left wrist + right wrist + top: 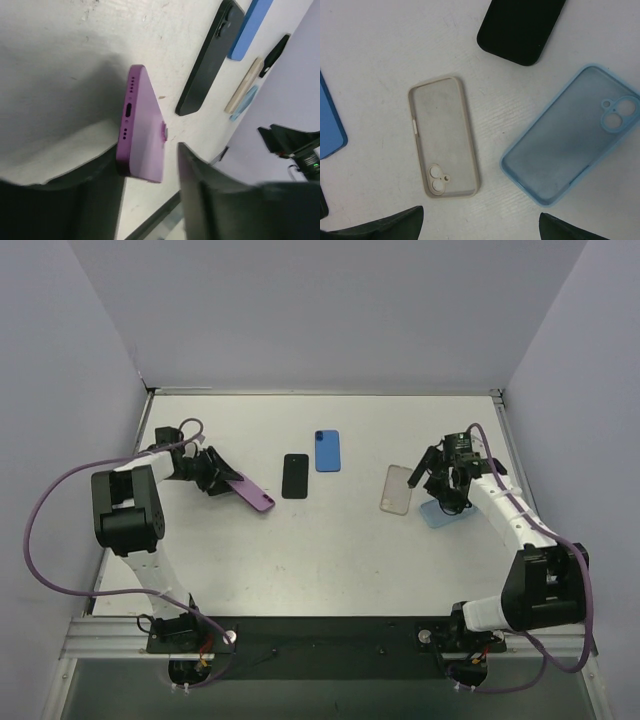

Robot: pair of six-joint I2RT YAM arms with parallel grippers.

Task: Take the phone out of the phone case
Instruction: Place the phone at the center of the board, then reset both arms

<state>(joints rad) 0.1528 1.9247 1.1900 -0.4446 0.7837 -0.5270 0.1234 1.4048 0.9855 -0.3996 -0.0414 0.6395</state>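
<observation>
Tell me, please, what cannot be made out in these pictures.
Left wrist view: the purple phone has its near end behind a finger; contact there, and whether it wears a case, cannot be told.
Top view: the right gripper covers part of the blue case.
Right wrist view: the black phone is cut by the top edge, the blue phone by the left.

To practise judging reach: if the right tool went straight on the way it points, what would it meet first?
Probably bare table between the beige case and the light blue case; the right tool points down there, open. Depth is unclear.
</observation>
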